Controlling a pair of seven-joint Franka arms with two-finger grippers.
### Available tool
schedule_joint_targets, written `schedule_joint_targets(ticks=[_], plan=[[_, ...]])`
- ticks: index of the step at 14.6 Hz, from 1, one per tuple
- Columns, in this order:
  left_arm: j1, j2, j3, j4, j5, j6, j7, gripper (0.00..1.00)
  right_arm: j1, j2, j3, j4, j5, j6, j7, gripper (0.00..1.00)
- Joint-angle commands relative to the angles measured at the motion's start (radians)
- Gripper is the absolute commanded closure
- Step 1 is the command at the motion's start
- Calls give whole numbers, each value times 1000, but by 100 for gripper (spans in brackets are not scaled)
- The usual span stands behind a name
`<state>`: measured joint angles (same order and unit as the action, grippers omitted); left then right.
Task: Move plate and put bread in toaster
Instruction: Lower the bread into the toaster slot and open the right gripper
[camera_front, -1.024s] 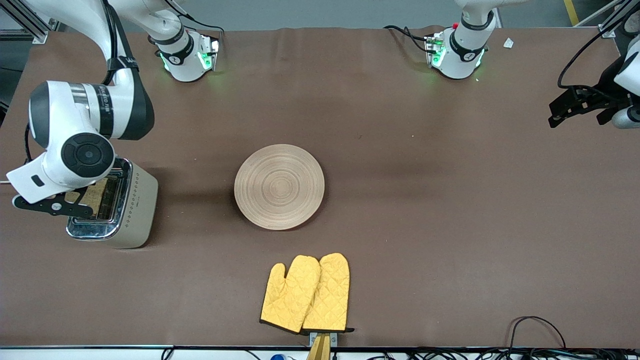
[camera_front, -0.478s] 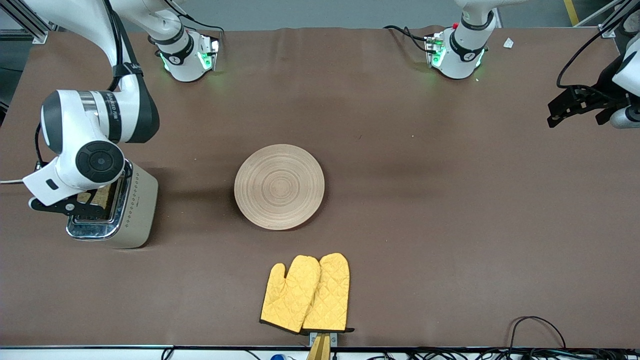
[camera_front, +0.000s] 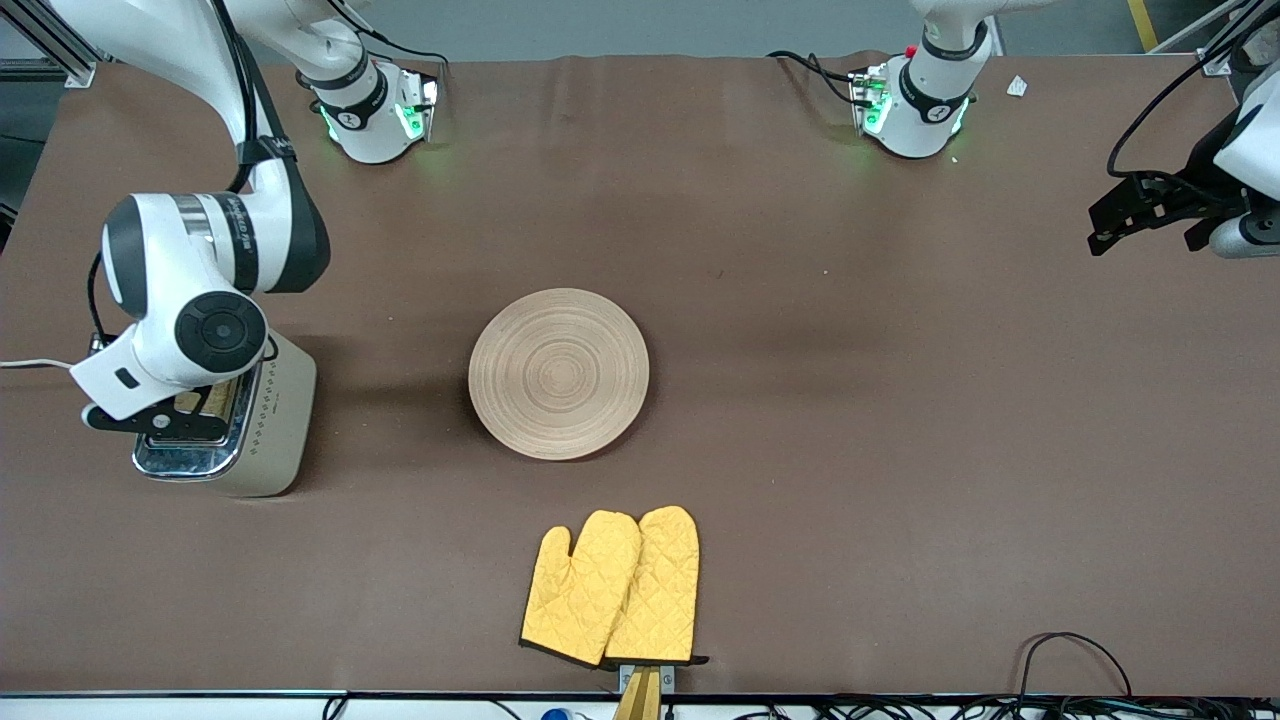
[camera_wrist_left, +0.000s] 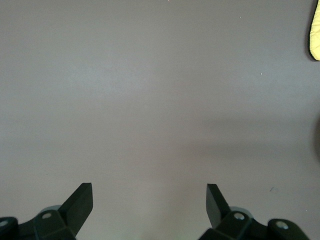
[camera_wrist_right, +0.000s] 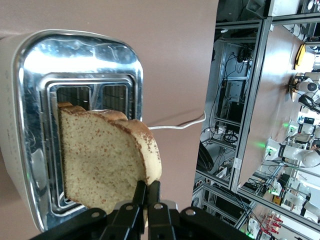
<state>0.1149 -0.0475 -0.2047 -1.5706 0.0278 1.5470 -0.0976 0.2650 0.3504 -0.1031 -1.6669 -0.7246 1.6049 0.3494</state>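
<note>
The cream-sided toaster (camera_front: 275, 420) with a chrome top stands at the right arm's end of the table. My right gripper (camera_front: 170, 422) hangs over its slots, shut on the crust edge of the brown bread slice (camera_front: 196, 402). In the right wrist view the gripper (camera_wrist_right: 147, 186) pinches the bread (camera_wrist_right: 100, 160), which stands on edge just above the toaster (camera_wrist_right: 75, 55), its lower edge at a slot opening. The round light-wood plate (camera_front: 558, 373) lies bare at the table's middle. My left gripper (camera_front: 1110, 225) is open and empty, waiting above the left arm's end of the table; its wrist view (camera_wrist_left: 149, 192) shows bare table.
A pair of yellow oven mitts (camera_front: 612, 588) lies nearer to the front camera than the plate, by the table's front edge. The toaster's white cord (camera_front: 25, 364) runs off the table's end. Black cables (camera_front: 1070, 650) lie at the front edge toward the left arm's end.
My right arm has shifted with the bread toward the plate's side of the toaster and lower over the slots. The left gripper has barely moved.
</note>
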Motion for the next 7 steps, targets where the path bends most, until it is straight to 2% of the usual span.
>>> schedule_joint_targets(ticks=[1, 5, 6, 7], plan=[[0, 14, -1, 24, -11, -15, 12, 0, -16, 44, 6, -1, 45, 23, 13, 81], [-1, 20, -1, 23, -11, -13, 12, 0, -41, 97, 6, 36, 166, 24, -3, 17], [-1, 21, -1, 24, -12, -12, 12, 0, -44, 98, 8, 62, 200, 21, -7, 6], [-3, 29, -2, 24, -14, -10, 10, 0, -46, 94, 8, 99, 232, 12, -16, 0]])
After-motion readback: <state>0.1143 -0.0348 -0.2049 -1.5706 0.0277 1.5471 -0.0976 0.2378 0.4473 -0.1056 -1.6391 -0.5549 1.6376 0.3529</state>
